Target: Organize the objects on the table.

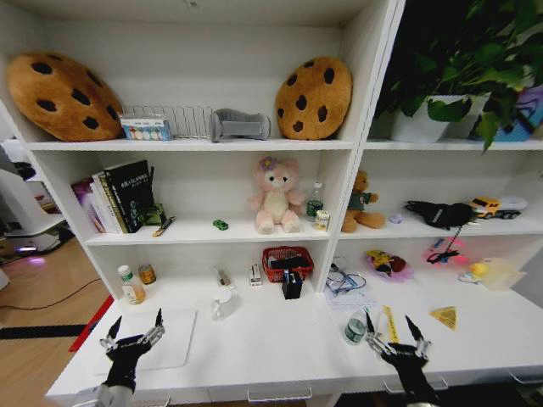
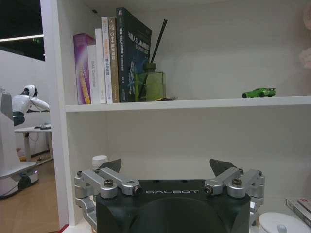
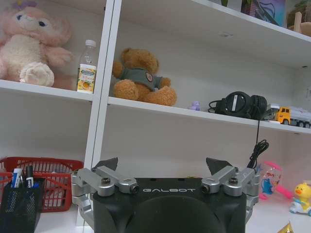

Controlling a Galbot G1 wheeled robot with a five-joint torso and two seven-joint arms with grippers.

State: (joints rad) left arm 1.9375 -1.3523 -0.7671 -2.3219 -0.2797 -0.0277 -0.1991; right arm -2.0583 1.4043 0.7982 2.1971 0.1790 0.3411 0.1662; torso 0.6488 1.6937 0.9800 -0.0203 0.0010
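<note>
Near the front edge of the white table (image 1: pixel 280 356), both grippers hover with fingers spread wide and nothing between them: the left gripper (image 1: pixel 134 329) above the white board (image 1: pixel 174 339) lying flat by the front left corner, the right gripper (image 1: pixel 393 332) toward the front right, just beside the green-capped jar (image 1: pixel 355 328). On the middle shelf behind, the green toy car (image 1: pixel 221 225) sits left of the pink plush (image 1: pixel 276 196). Pens stand in a black holder (image 1: pixel 292 284) before the red basket (image 1: pixel 288 261).

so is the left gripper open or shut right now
Open. The left gripper hovers over the table near its front left edge, its two fingertips spread wide apart with nothing between them.
</note>
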